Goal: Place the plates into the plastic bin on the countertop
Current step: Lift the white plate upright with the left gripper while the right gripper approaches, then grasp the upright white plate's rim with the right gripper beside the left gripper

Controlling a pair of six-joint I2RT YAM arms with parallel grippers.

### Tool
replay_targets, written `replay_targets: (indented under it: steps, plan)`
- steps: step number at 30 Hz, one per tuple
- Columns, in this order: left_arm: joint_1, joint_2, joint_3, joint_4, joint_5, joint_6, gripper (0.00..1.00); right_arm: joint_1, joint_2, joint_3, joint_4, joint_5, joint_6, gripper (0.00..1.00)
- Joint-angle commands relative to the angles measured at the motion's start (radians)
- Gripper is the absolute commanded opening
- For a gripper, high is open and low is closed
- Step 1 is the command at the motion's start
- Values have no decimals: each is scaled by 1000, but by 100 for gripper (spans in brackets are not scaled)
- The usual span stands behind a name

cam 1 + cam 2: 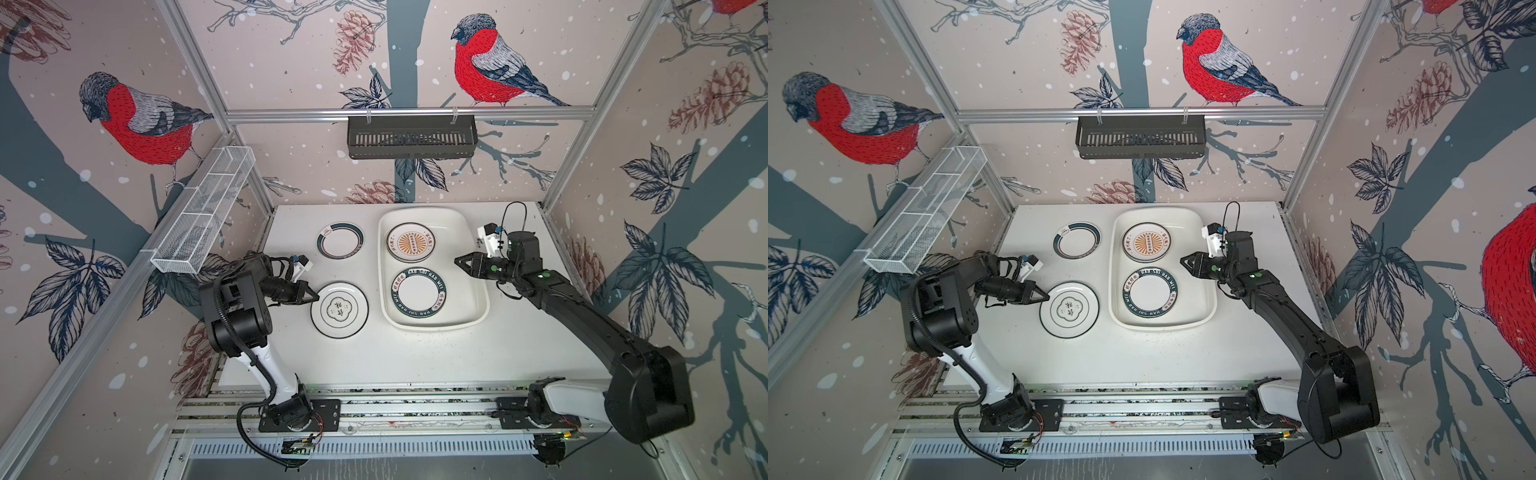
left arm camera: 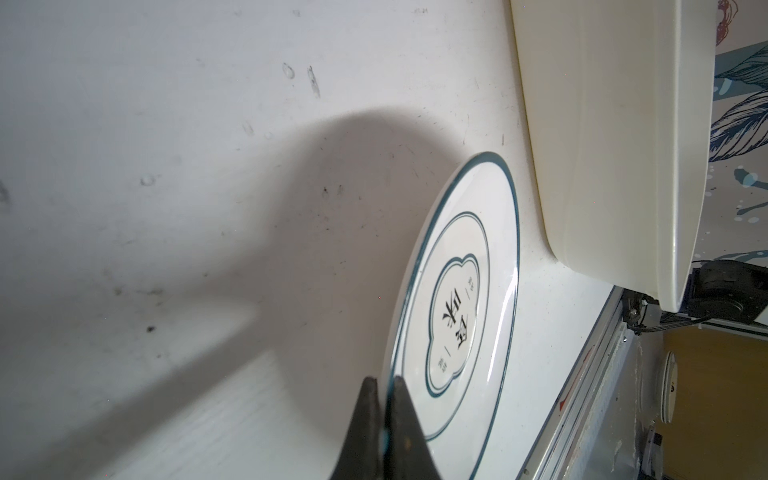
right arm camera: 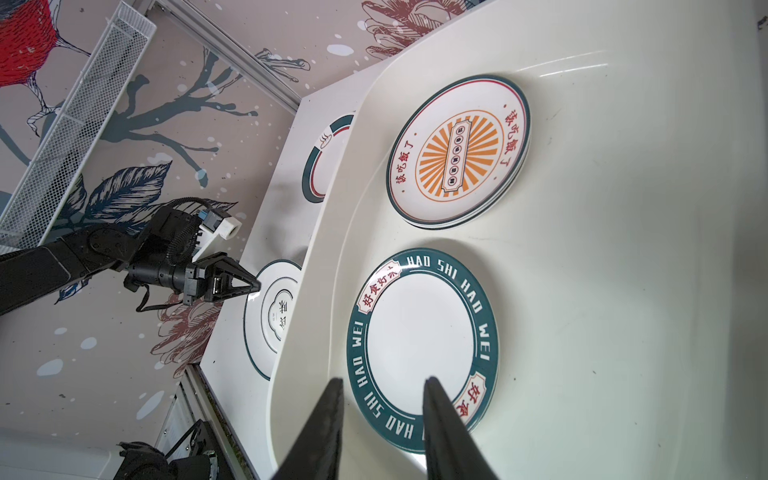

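Countertop (image 1: 415, 357) opens beside clover plate (image 1: 339, 309), rim seemingly in left fingers (image 2: 362, 428).

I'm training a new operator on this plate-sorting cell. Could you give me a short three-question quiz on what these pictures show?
1. True or false: the left gripper is shut on the rim of the clover plate.
2. Pick one: the orange-centred plate is A) in the bin, B) outside it, C) held in the air.
3. Fill in: the right gripper is ___ and holds nothing.
Key: 1 true; 2 A; 3 open.
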Motion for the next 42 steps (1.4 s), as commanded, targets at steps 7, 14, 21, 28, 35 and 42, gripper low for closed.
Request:
replay_targets:
  steps: [7,14,21,28,35,42]
  plan:
    - [12,-15,48,-53,40,22,0,39,-6,26,11,17,-40,41]
    - [12,-22,76,-76,63,15,0,64,7,32,16,29,-45,41]
    - [11,-23,111,-90,80,6,0,82,21,43,15,36,-50,41]
    - [11,-23,138,-106,105,-2,0,112,32,50,33,32,-49,41]
    - [12,-32,187,-131,125,-7,0,173,45,70,70,23,-48,44]
    - [11,-42,231,-156,142,-8,0,255,92,76,178,-36,-11,44]
